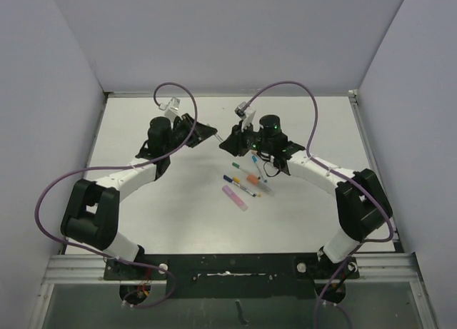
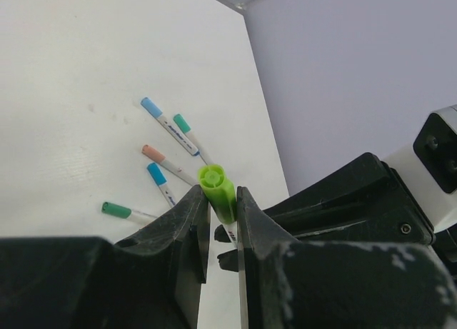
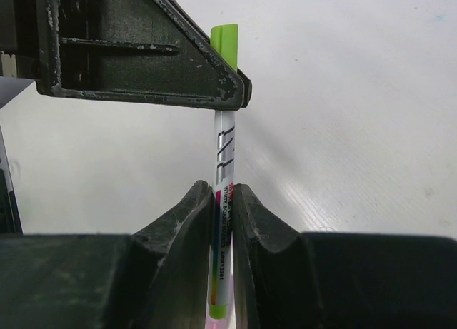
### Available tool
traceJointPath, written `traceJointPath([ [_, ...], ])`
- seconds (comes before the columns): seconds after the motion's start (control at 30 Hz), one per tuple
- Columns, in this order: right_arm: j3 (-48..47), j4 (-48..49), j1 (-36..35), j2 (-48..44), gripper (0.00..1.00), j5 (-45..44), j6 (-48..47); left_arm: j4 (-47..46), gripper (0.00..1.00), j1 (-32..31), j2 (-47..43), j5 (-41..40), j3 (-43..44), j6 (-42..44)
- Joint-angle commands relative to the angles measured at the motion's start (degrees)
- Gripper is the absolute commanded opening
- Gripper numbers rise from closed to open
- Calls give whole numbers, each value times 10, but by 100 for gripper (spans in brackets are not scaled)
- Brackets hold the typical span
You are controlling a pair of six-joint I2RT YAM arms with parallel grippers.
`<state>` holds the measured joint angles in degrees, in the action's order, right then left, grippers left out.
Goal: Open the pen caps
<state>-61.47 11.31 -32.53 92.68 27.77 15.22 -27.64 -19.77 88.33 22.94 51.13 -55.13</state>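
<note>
A lime green pen cap [image 2: 216, 190] sits on a white whiteboard pen [image 3: 224, 222], held above the table between both grippers. My left gripper [image 2: 220, 200] is shut on the green cap, which also shows in the right wrist view [image 3: 224, 38]. My right gripper [image 3: 223, 195] is shut on the pen's printed white body. In the top view the left gripper [image 1: 209, 133] and right gripper [image 1: 228, 140] meet tip to tip at the table's middle back. The cap is still on the pen.
Several capped pens lie on the white table: blue [image 2: 151, 106], teal [image 2: 182, 123], peach [image 2: 152, 152], blue [image 2: 156, 173], green [image 2: 116, 210]. In the top view this cluster [image 1: 246, 180] lies in front of the right gripper, with a pink piece [image 1: 234, 198] and an orange piece [image 1: 252, 179].
</note>
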Motion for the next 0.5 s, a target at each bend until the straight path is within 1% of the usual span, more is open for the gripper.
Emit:
traceJointPath([
  [0.0, 15, -90, 2, 12, 0, 97, 19, -143, 0, 55, 8, -293, 13, 47],
  [0.1, 24, -70, 3, 20, 0, 102, 29, -180, 0, 52, 9, -316, -1, 30],
  [0.23, 32, -67, 3, 16, 0, 103, 30, -168, 0, 53, 14, -317, 20, 36],
  [0.33, 34, -80, 9, -3, 0, 86, 27, -112, 0, 53, 17, -302, 55, 50],
  [0.47, 9, -140, 36, -35, 0, 28, 9, 13, 0, 54, 17, -270, 102, 87],
])
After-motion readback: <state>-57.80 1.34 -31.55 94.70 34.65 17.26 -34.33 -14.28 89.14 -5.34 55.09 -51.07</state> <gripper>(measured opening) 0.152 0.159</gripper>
